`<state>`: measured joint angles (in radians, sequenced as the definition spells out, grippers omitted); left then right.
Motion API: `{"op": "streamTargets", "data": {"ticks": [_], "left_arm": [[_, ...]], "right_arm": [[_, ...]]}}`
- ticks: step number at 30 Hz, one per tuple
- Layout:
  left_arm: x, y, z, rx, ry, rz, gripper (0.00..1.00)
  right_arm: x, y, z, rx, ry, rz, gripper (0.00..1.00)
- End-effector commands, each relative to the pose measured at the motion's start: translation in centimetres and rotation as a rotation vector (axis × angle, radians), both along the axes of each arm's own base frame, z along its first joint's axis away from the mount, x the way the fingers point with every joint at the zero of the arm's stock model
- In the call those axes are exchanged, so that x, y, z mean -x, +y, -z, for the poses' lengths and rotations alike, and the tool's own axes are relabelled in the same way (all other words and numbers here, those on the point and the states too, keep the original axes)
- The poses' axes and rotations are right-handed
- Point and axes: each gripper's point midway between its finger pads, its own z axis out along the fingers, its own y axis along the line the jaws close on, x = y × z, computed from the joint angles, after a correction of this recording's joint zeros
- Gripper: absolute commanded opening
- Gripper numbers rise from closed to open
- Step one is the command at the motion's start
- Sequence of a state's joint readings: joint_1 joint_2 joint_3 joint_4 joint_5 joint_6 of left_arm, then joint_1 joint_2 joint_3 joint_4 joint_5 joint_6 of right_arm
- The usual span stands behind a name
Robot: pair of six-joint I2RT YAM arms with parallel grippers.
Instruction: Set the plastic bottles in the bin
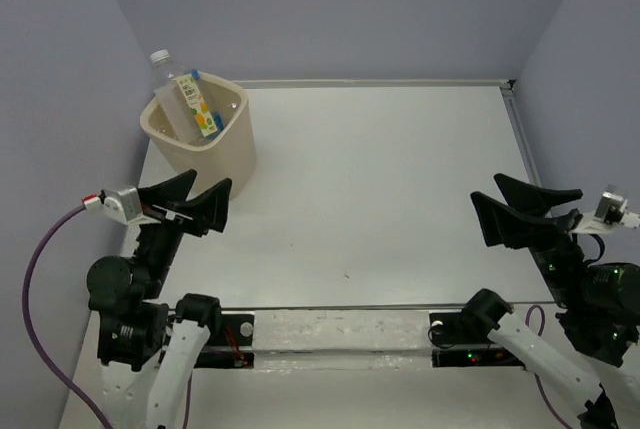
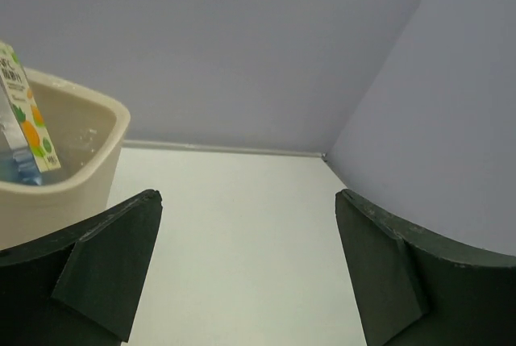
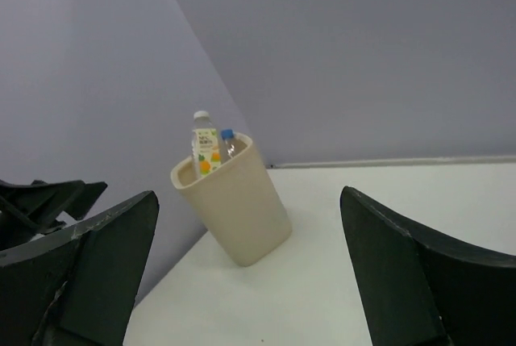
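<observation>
Two bottles (image 3: 206, 151) stick up from the bin (image 3: 242, 217).

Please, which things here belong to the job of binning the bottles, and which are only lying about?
Job: bin; labelled white-capped bottle and blue-capped bottle, both standing in it.
Not the job: table; purple cable by the left arm.
</observation>
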<state>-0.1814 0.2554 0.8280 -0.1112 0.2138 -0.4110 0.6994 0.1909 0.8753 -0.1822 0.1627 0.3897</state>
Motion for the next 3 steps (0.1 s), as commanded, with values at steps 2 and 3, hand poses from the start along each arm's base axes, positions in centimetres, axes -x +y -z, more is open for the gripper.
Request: {"op": "streamTargets", "data": {"ticks": [2,3], "left_arm": [[1.03,-1.32,1.26,-0.032,0.001,0.083,0.99],[1.01,-1.46,1.56,-0.04,0.008,0.09,0.99]], "right_arm": [[-3.04,1.01,4.33,0.071,0.137,0.06,1.0],[-3.14,0.96,4.39,0.069,0.139,0.066,1.0]]}}
